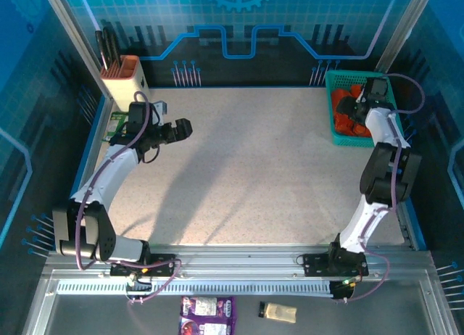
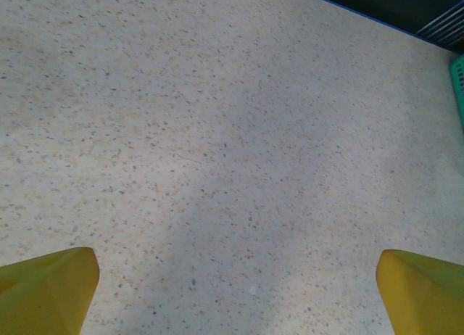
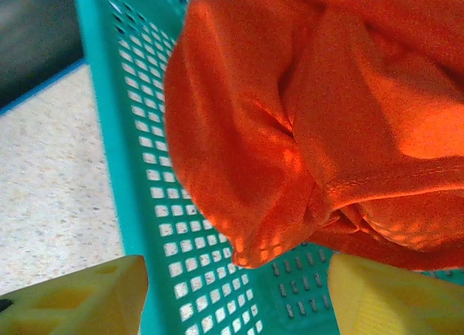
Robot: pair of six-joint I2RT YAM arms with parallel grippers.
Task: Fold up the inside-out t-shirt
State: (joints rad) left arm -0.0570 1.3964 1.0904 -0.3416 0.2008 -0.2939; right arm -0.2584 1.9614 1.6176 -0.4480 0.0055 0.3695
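Observation:
The inside-out t-shirt (image 1: 345,112) is a bright orange bundle crumpled inside the teal-green mesh basket (image 1: 336,136) at the table's back right corner. My right gripper (image 1: 360,101) reaches down into that basket. In the right wrist view a hanging fold of the t-shirt (image 3: 275,132) dips between the yellow fingers (image 3: 391,299) of the right gripper (image 3: 235,295), which stand apart and do not touch the cloth. The basket wall (image 3: 127,146) runs past the left finger. My left gripper (image 1: 184,128) hovers open over bare table at the back left, its yellow fingertips (image 2: 51,284) wide apart around the left gripper's gap (image 2: 235,291).
A knife block (image 1: 119,72) stands at the back left corner, with a small green item (image 1: 116,125) beside the left arm. A packet and a bottle lie below the table's near rail. The basket's edge (image 2: 458,81) shows at the right of the left wrist view.

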